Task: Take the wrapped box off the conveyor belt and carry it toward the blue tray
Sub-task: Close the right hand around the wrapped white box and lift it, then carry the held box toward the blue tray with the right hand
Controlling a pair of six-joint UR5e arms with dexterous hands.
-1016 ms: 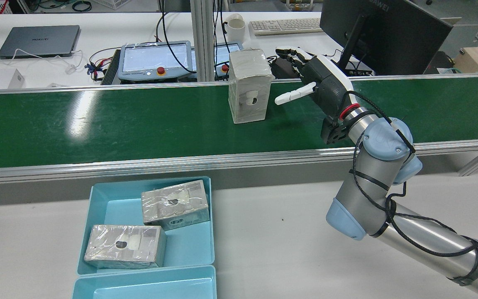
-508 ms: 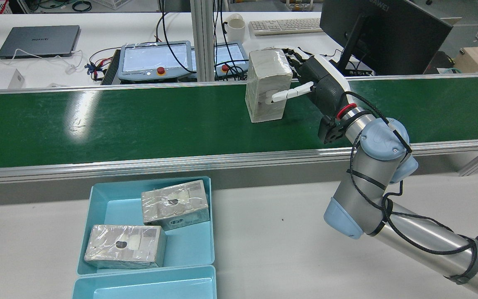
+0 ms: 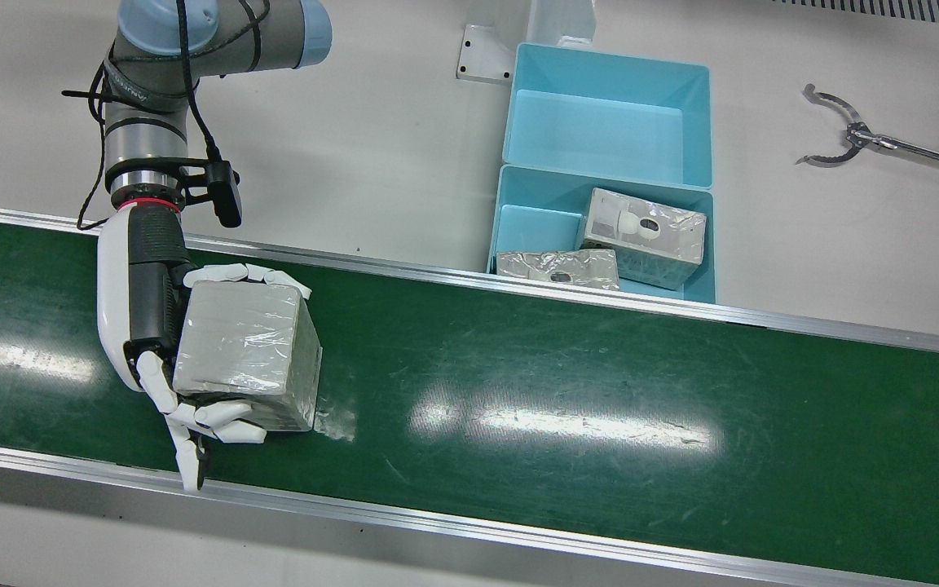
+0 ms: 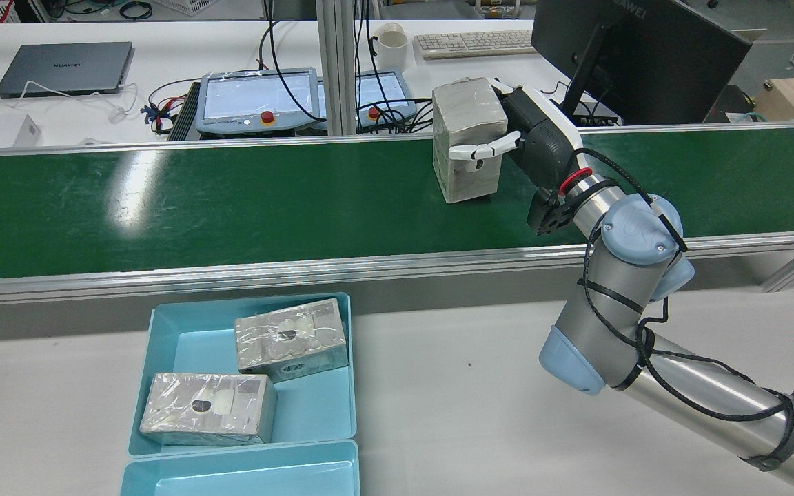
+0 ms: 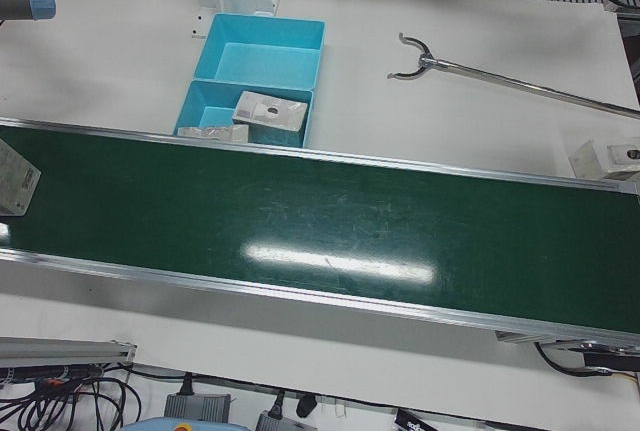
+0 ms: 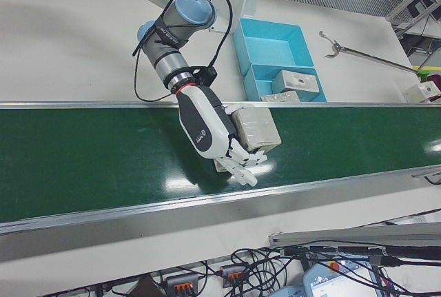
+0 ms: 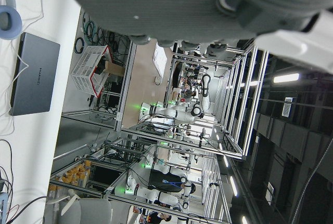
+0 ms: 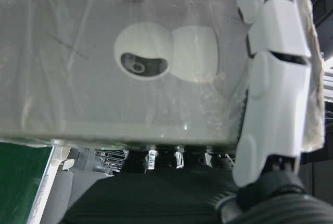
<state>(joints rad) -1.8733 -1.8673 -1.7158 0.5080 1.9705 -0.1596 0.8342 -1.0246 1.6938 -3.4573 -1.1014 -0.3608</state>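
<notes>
Green conveyor belt (image 3: pixel 567 383) fills most of what we see, running the full width of the station between aluminium rails, with the white counter (image 3: pixel 388 147) on the robot's side of it. On that counter, close against the belt's rail, sit two blue trays end to end: the blue tray (image 3: pixel 518 224) nearer the belt holds two foil-wrapped boxes (image 3: pixel 641 236), and the second blue tray (image 3: pixel 608 122) behind it holds nothing. A long metal reacher tool (image 3: pixel 853 134) lies on the counter well apart from the trays, on the robot's left half. Beyond the belt in the rear view we see a dark monitor (image 4: pixel 631 55), two teach pendants (image 4: pixel 256 100), a laptop (image 4: pixel 66 65) and a white mug (image 4: pixel 391 47).

Our right arm (image 4: pixel 624 269) reaches over the belt from the counter. The wrapped box (image 4: pixel 469 138) stands upright in the right hand (image 3: pixel 143 318) — fingers (image 3: pixel 217 420) curl round its far side and a thumb presses its near face, so the hand is closed firmly on it. We cannot tell whether its base touches the belt. The box is well apart from the trays, with open belt between.

Our left hand's own camera shows a blurred grey part of the hand and the lab beyond — we cannot tell its pose.
</notes>
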